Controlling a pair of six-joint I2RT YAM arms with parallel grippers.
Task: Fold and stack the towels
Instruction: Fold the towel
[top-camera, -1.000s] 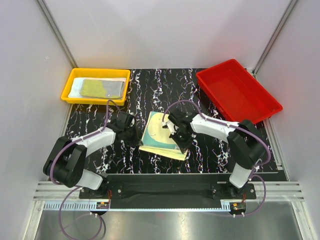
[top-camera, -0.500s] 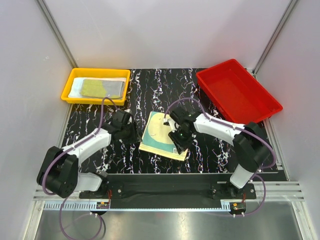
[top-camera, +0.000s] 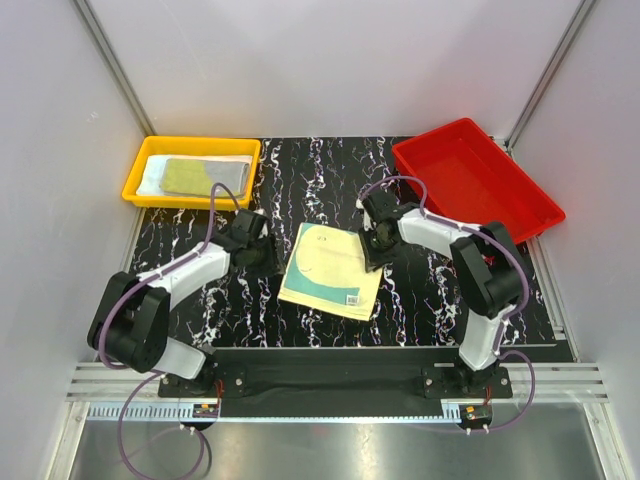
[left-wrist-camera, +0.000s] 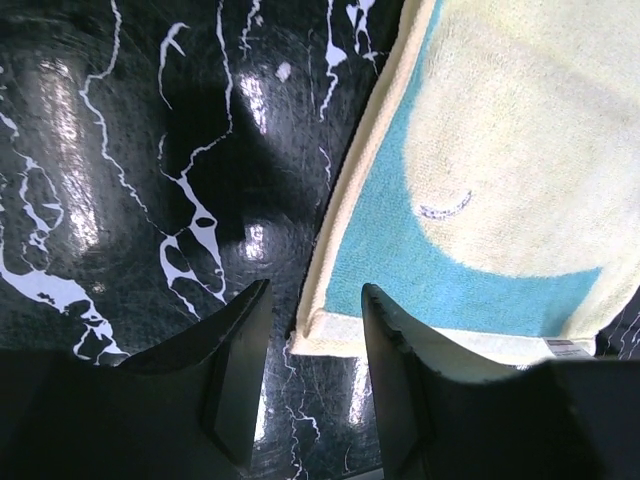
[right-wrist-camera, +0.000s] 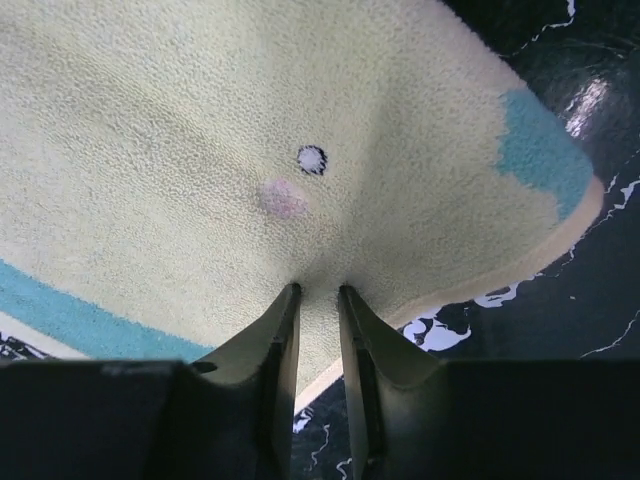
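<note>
Towel is lying folded at the table centre, toward its front edge; left claw, just opened, is hanging wide and empty; right claw, newly shifted, is pinching the far-right edge narrowly; another fold is probably beginning.

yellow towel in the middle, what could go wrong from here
1. The right fingers pinch a pucker of the yellow towel near its edge; lifting from there could pull the fold open.
2. The left fingers stand open at its corner; closing there might catch only one layer.
</note>
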